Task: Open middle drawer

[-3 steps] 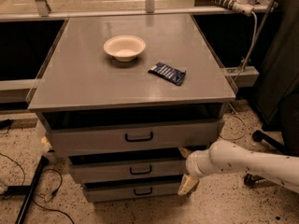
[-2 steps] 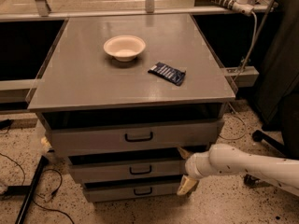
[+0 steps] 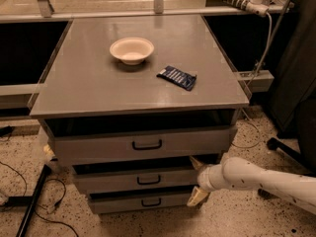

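My gripper (image 3: 198, 179) is at the right end of the middle drawer (image 3: 108, 180), fingers (image 3: 196, 162) spread, one above the front, one below.

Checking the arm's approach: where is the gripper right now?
In the camera view, the robot's cream-tipped gripper sits low on the right, at the right end of the shallow grey middle drawer.

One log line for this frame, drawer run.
gripper: at right end of middle drawer | handle: untouched | cabinet top: bowl, dark packet
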`<state>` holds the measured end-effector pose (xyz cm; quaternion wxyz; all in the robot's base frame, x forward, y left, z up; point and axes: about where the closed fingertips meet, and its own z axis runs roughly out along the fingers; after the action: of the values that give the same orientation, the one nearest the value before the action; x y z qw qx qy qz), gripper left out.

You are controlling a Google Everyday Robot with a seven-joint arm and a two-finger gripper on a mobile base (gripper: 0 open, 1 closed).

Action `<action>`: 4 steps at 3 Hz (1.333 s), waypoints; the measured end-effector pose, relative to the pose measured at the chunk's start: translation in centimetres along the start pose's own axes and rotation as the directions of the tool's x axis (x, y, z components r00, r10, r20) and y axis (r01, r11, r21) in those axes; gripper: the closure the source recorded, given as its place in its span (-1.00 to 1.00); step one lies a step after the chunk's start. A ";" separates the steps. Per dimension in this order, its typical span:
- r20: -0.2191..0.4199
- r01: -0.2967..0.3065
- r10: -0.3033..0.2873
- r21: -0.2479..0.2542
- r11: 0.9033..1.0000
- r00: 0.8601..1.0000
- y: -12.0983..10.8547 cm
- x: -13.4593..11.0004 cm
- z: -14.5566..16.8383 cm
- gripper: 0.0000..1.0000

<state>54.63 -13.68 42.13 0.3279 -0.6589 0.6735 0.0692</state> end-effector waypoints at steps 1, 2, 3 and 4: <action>0.000 0.000 0.000 0.000 1.000 1.000 0.0 0.0 0.0 -0.61; 0.000 0.000 0.000 0.000 1.000 1.000 0.0 0.0 0.0 -0.15; 0.020 0.005 -0.004 -0.004 1.000 1.000 0.2 -0.3 -0.3 0.32; 0.046 0.022 -0.021 -0.022 1.000 0.999 1.1 -1.4 -1.3 0.79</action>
<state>53.01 -13.03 43.57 0.3367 -0.6680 0.6578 0.0882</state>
